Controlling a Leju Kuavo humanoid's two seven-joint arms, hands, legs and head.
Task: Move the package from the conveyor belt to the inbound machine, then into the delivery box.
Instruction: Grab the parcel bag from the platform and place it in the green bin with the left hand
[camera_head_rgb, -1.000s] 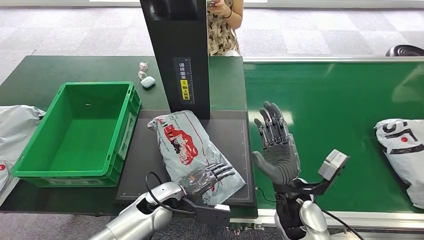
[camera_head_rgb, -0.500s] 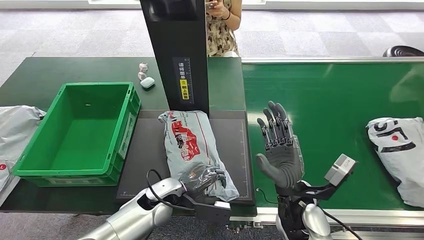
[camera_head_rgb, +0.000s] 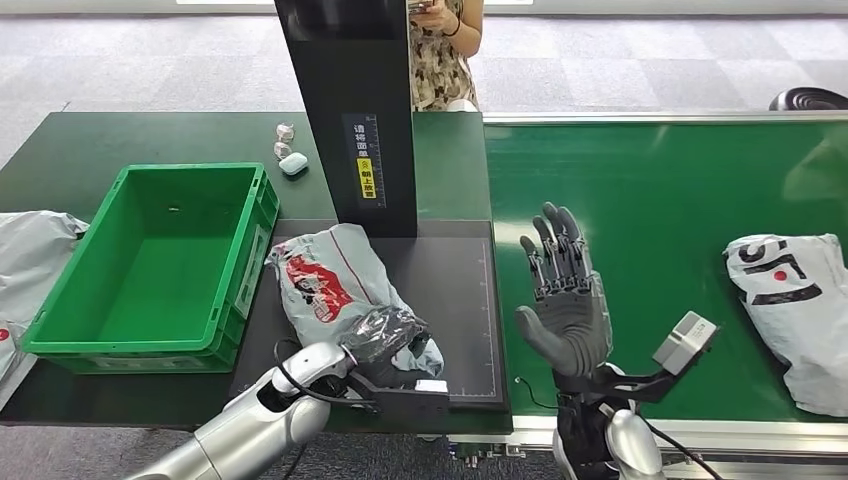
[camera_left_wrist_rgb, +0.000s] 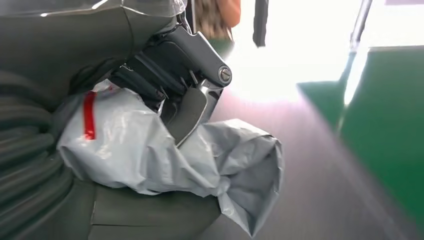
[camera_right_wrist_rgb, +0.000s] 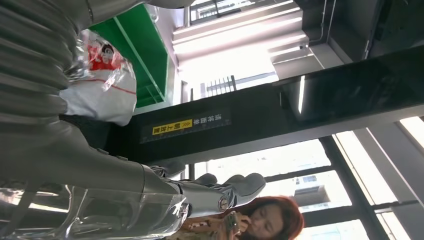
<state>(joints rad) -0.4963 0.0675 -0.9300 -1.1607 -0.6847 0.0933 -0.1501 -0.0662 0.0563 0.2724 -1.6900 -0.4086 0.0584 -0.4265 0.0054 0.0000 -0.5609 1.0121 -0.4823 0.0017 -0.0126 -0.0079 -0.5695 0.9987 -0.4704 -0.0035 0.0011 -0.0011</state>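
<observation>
Your left hand (camera_head_rgb: 385, 335) is gripping the package (camera_head_rgb: 335, 285).
It is being lifted off the inbound machine (camera_head_rgb: 455, 285) beside the delivery box (camera_head_rgb: 255, 215); your right hand (camera_head_rgb: 562, 295) is hovering with fingers spread, holding nothing.

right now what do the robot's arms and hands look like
Both arms are silver metal. The left hand and right hand are dark grey with segmented fingers. Black cables loop at the left wrist, and a grey box-shaped camera sits on a black bracket by the right wrist.
</observation>
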